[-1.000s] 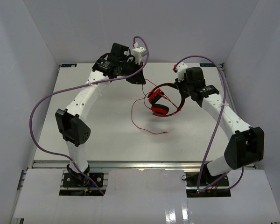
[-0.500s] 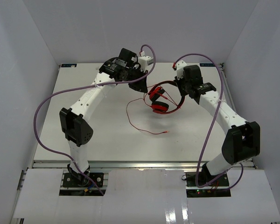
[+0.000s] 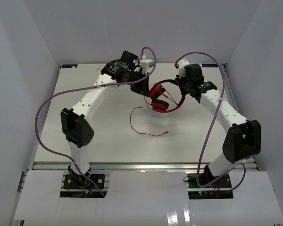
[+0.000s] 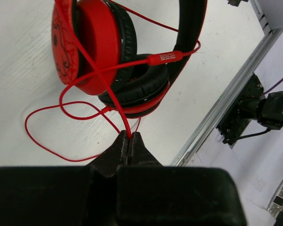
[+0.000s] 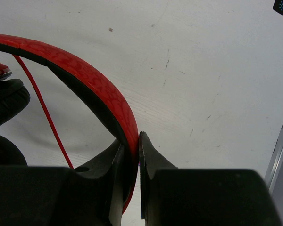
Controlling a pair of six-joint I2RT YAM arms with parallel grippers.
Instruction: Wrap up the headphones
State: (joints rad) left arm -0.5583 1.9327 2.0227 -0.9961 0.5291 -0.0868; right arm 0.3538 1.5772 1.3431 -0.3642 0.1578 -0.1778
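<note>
Left tool (image 4: 130, 137) is pinched shut on the thin red cord (image 4: 162, 57) just below the ear cups (image 4: 99, 42). The right tool (image 5: 132, 141) is clamped across the red, black-edged headband (image 5: 99, 89). Between the two of them the headphones (image 3: 161, 104) sit close to the far edge of the table (image 3: 108, 141), a little right of its middle. They look raised off the surface, though that cannot be settled from these views.

The wrapping looks begun but far from finished. In the left wrist view, a strand or two of cord crosses the stacked ear cups and passes over the headband, with the inline remote lying against it. These passes are slack and uneven rather than snug turns. A long length of cord is unwound. It loops out to the left of the headphones and trails over the table toward the near edge, with its plug end lying free. Most of the winding, and securing that loose end, seems left to do.
</note>
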